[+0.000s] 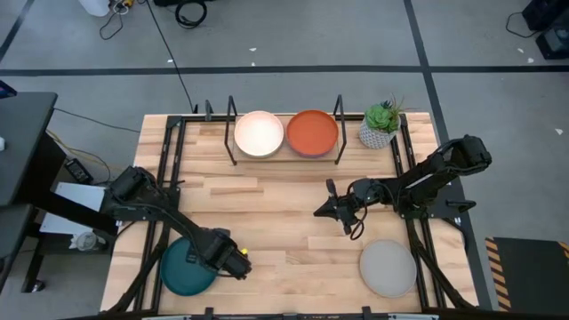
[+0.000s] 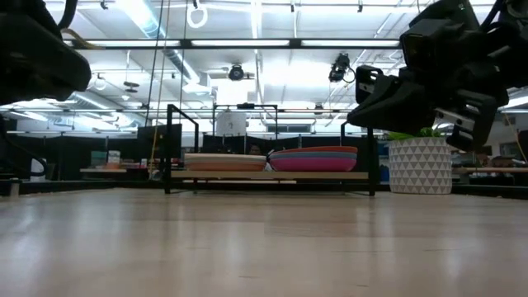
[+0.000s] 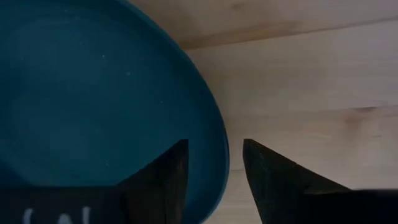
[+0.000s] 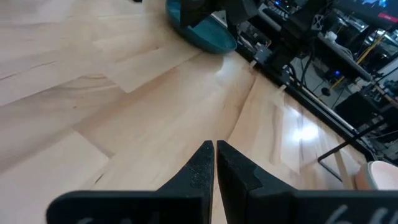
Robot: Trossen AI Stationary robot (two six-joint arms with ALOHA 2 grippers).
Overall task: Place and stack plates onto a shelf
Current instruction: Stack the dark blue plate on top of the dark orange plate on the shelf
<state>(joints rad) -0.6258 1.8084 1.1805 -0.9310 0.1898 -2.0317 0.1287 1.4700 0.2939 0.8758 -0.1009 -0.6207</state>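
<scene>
Two plates remain off the shelf (image 1: 286, 158): dark teal plate (image 1: 187, 267) at seven o'clock, its rim straddled by the parted left gripper (image 3: 214, 177); shallow bite could drop it. Right gripper (image 4: 215, 163), clenched empty, hovers centre.

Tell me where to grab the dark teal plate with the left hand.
Grip the thin raised rim of the dark teal plate on its right edge, where the left hand already straddles it, one finger inside and one outside. The plate lies flat, so only its rim gives a hold.
</scene>
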